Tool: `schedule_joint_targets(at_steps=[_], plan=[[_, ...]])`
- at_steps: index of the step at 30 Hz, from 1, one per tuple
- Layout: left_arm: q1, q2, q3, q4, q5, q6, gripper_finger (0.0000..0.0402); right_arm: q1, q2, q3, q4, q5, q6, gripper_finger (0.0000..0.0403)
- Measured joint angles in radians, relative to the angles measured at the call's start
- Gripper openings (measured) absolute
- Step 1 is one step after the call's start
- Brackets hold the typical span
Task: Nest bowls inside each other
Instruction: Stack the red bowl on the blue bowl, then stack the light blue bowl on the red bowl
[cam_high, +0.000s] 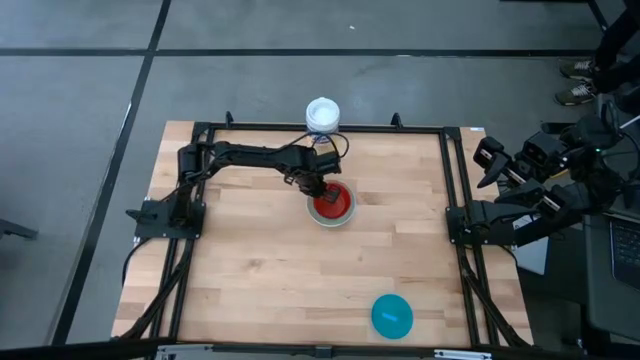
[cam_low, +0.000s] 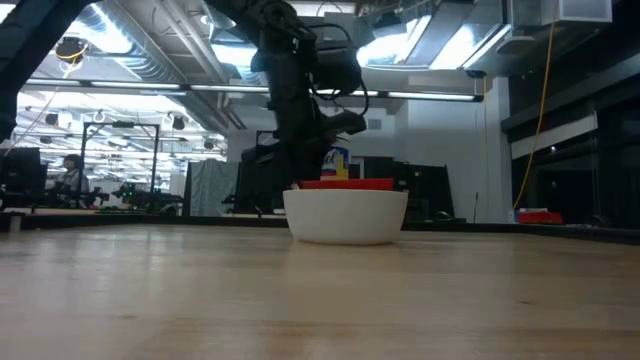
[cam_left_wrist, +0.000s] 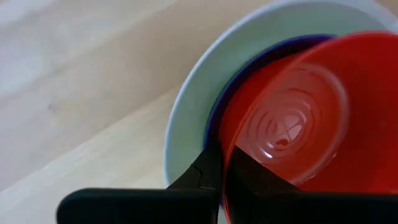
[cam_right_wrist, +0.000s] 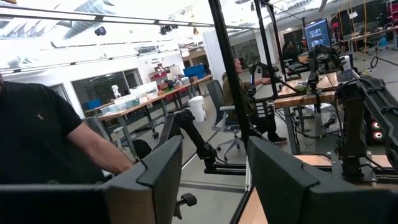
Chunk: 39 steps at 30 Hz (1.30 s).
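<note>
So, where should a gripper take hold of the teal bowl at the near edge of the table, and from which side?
Probably by its rim, coming from straight above: the teal bowl appears to sit upright and alone, so one finger inside and one outside the wall should pinch it.

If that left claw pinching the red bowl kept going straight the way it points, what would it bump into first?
Probably the red bowl itself: the left claw is shut on its rim, pointing down into the nested stack. Next would come the dark blue bowl beneath, though depth is hard to judge.

bowl stack (cam_high: 331, 206) mid-table, canister (cam_high: 322, 114) behind
</note>
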Motion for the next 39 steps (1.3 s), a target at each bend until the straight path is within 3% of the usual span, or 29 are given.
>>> schedule_joint_targets(at_steps=[9, 23, 39], plan=[[0.0, 0.005, 0.0, 0.023, 0.007, 0.034, 0.0013, 0.0, 0.0, 0.0, 0.001, 0.0, -0.002, 0.0185], [0.004, -0.016, 0.001, 0.042, -0.011, 0.047, 0.0121, 0.0, 0.0, 0.0, 0.001, 0.0, -0.002, 0.0185], [-0.007, -0.094, 0.027, 0.042, -0.121, 0.074, 0.0129, 0.0, 0.0, 0.0, 0.0, 0.0, -0.001, 0.0185]])
